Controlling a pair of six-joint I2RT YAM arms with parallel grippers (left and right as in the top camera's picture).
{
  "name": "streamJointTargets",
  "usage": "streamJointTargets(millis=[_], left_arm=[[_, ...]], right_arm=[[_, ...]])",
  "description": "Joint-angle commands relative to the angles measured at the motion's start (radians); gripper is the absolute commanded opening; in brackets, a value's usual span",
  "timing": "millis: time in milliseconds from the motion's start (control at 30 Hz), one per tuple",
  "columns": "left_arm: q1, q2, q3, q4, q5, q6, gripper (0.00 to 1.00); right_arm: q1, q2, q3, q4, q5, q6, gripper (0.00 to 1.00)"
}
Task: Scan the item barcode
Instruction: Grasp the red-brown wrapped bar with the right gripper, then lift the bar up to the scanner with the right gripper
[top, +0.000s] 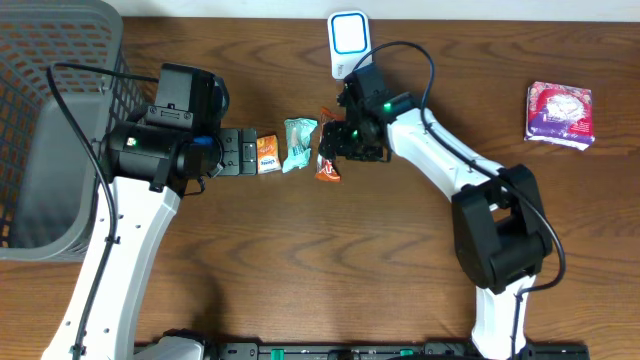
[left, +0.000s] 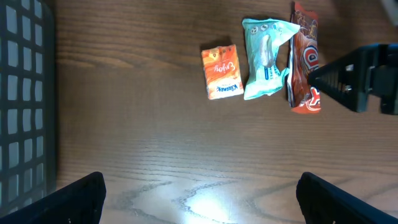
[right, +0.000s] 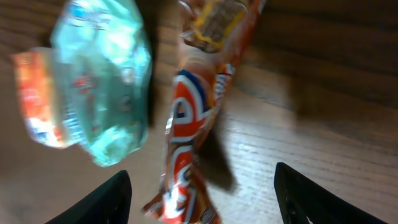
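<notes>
Where three packets (top: 299, 144) lie side by side, one scanner (top: 348, 40), one basket (top: 40, 60)

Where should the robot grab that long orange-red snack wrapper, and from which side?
Probably from straight above, pinching across its narrow middle. The orange-red wrapper lies flat on the table, long and slim, so open fingers can straddle it. The right gripper hangs over it, open. The teal packet lies close along one side, so that finger has little room.

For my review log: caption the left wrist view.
Orange carton, teal packet, red wrapper in a row on the table.
</notes>
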Motion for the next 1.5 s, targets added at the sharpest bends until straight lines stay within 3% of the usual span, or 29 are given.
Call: streamJointTargets(millis=[0, 800, 1033, 1167, 1467], left_arm=[[-0.001, -0.005, -0.002, -0.004, -0.009, -0.002, 0.98], [-0.001, -0.005, -0.002, -0.004, -0.009, -0.002, 0.98], [-0.001, -0.005, -0.002, -0.004, -0.009, -0.002, 0.98], [-0.001, -0.005, -0.002, -0.004, -0.009, -0.002, 0.98], [-0.001, -0.005, -0.002, -0.004, -0.009, -0.002, 0.98]], right_arm=[[0.011, 0.04, -0.002, 0.0, 0.058, 0.019, 0.69], [0.083, 0.097, -0.002, 0.063, 0.134, 0.06, 0.63], [0.084, 0.114, -0.001, 0.056, 0.14, 0.04, 0.32], [0.07, 0.109, 0.0, 0.041, 0.14, -0.019, 0.01], [0.04, 0.022, 0.001, 0.026, 0.141, -0.115, 0.01]])
